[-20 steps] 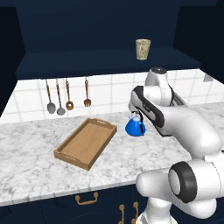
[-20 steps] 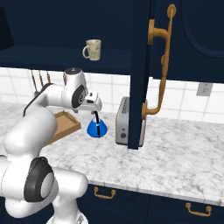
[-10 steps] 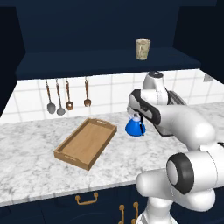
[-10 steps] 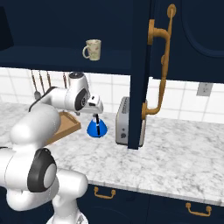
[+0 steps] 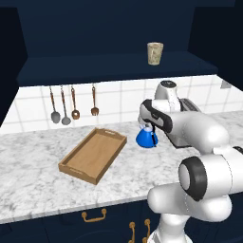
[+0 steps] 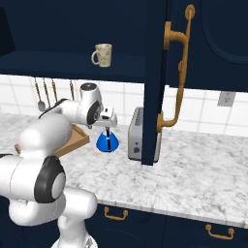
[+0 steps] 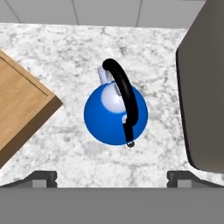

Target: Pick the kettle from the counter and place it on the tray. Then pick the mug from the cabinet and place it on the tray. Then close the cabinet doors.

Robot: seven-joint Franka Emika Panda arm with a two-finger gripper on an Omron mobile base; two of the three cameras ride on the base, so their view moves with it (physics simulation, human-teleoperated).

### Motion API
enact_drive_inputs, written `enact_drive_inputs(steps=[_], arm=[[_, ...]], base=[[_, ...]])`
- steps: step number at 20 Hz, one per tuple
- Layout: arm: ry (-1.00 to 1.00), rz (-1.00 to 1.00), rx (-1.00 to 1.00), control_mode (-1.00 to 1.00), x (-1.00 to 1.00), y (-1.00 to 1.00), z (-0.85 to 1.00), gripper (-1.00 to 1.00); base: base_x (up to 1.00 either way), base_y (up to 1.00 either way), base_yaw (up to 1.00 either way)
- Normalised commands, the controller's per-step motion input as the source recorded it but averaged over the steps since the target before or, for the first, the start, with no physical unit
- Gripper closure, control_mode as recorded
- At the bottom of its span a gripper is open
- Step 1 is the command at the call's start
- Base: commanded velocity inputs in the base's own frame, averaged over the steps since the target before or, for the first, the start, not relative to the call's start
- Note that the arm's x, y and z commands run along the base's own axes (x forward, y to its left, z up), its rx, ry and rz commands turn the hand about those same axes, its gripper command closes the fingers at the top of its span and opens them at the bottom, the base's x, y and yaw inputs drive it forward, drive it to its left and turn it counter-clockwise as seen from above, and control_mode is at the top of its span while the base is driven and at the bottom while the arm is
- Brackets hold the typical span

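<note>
Tool (image 7: 112,177) wide open, empty, above kettle (image 7: 114,114); judgement: descend straight, straddle black handle (image 7: 123,92), close centred.

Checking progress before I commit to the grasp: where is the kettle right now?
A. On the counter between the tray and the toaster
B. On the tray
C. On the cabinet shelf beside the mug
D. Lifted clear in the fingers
A: the kettle sits on the counter, with the tray on one side, the toaster on the other, and the open gripper above it.
</note>
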Motion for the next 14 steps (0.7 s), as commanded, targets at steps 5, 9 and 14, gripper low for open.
enact_drive_inputs(steps=[5,9,14], arm=[[0.00,0.00,0.00,-1.00,0.43,-0.02,-0.21,-1.00],[0.00,0.00,0.00,-1.00,0.44,0.00,-0.28,-1.00],[0.00,0.00,0.00,-1.00,0.38,-0.08,-0.26,-1.00]], base=[[0.00,0.00,0.00],[0.00,0.00,0.00],[0.00,0.00,0.00]])
